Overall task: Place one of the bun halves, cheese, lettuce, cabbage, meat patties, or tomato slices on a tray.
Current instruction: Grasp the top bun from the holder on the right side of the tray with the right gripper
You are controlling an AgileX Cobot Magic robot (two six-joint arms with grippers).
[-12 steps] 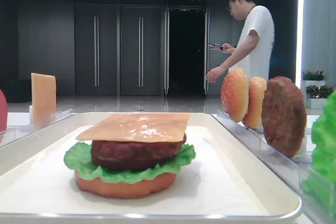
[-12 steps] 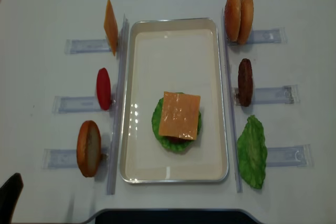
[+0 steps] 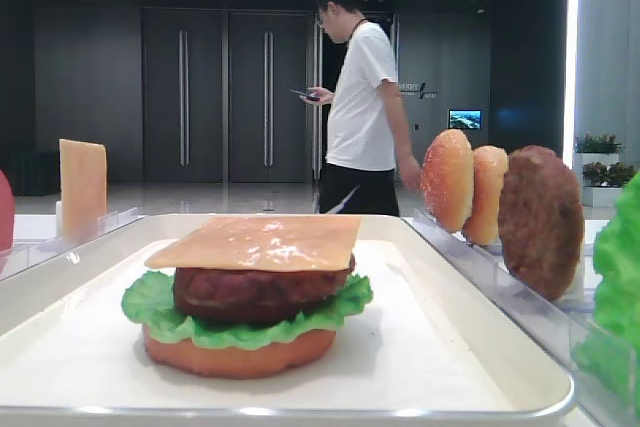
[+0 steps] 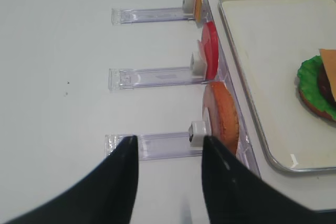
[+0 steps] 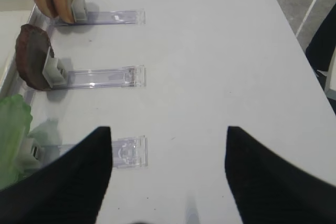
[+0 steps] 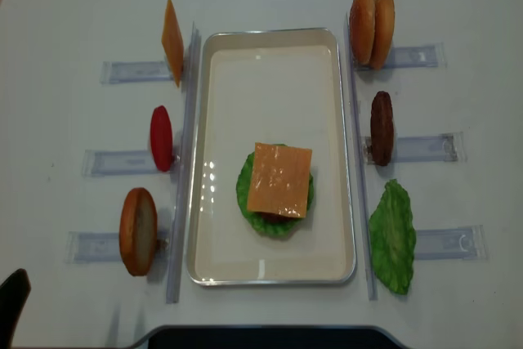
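Note:
The cream tray (image 6: 270,34) holds a stack: cheese (image 6: 280,179) on a meat patty (image 3: 260,292), lettuce (image 3: 150,307) and an orange bottom disc. On the right racks stand two bun halves (image 6: 372,29), a patty (image 6: 381,127) and a lettuce leaf (image 6: 393,236). On the left racks stand a cheese slice (image 6: 172,41), a tomato slice (image 6: 161,137) and an orange disc (image 6: 138,230). Cabbage is out of view. My left gripper (image 4: 169,140) hangs open over the table beside the orange disc (image 4: 224,116). My right gripper (image 5: 168,129) is open and empty, right of the lettuce leaf (image 5: 11,124).
Clear acrylic racks (image 6: 421,147) line both sides of the tray. A person (image 3: 360,107) walks behind the table. The table's right edge (image 5: 302,56) runs near my right gripper.
My left gripper has slipped lower in the top view's bottom-left corner. The person in the background has walked to the left. The food has not moved.

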